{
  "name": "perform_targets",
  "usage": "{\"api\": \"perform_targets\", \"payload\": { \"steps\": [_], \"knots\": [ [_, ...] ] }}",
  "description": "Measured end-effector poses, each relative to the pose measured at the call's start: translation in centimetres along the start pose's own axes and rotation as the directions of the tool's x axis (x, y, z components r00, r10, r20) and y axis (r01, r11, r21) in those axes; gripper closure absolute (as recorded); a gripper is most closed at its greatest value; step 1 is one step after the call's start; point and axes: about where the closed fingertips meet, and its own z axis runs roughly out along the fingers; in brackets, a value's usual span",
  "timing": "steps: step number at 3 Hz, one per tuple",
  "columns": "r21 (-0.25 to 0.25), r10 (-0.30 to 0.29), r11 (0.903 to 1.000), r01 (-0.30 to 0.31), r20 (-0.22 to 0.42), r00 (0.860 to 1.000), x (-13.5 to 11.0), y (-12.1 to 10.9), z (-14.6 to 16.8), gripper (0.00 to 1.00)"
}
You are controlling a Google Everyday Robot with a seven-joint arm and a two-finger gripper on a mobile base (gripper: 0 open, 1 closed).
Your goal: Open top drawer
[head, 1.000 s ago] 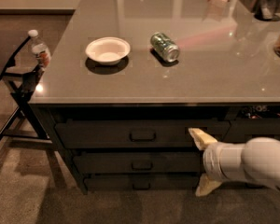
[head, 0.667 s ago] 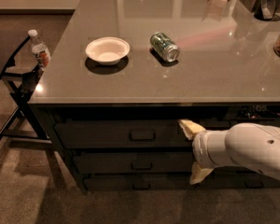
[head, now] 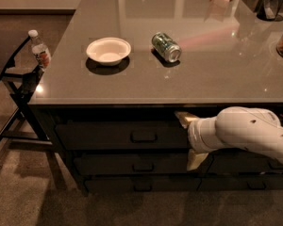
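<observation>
Beneath the glossy grey tabletop (head: 179,86), the top drawer (head: 99,135) looks shut. It has a flat, dark front with a small black loop handle (head: 144,136) lying level. The white tool (head: 189,139) hovers just beside it, pale fingers spread one above the other. The handle lies sideways from it, toward the bowl's (head: 108,51) end, so a short lateral slide should straddle it.
</observation>
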Motion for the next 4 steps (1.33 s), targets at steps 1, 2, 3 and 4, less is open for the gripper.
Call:
{"api": "perform_targets", "payload": {
  "steps": [1,2,3,4],
  "knots": [
    [0.0,0.0,1.0,0.0,0.0,1.0,0.0,0.0,0.0,0.0],
    [-0.012,0.013,0.9998,-0.013,0.001,1.0,0.5,-0.4,1.2,0.0],
    [-0.027,0.046,0.9986,-0.046,-0.002,0.999,1.7,-0.1,2.4,0.0],
    [-0.032,0.075,0.9967,-0.075,-0.009,0.997,2.9,0.2,3.0,0.0]
  ]
}}
